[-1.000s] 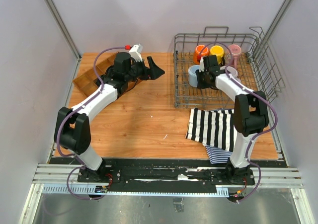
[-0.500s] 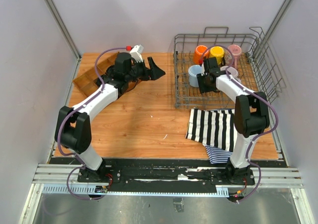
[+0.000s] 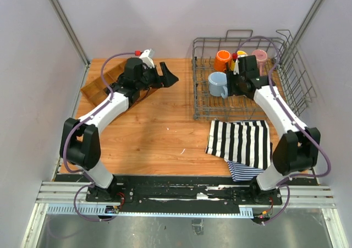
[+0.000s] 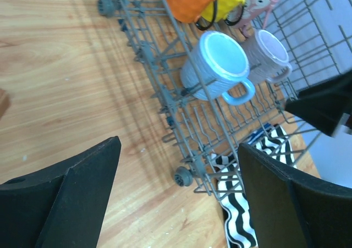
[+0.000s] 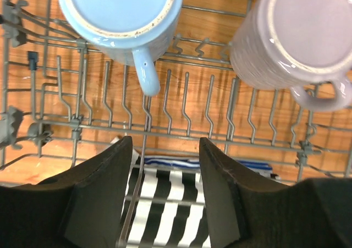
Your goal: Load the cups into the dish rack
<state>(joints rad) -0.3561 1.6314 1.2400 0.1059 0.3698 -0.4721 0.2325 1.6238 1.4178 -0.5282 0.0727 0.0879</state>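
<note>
Cups (image 4: 217,64) in dish rack (image 3: 231,111); right gripper (image 5: 165,149) empty, parted.

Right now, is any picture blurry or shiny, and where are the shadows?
Left wrist view: the dish rack casts thin line shadows on the wooden table; the left gripper's fingers, up close, look soft. Right wrist view: sharp, with little glints on the light blue mug and the grey mug. Top view: even light, nothing blurry.
</note>
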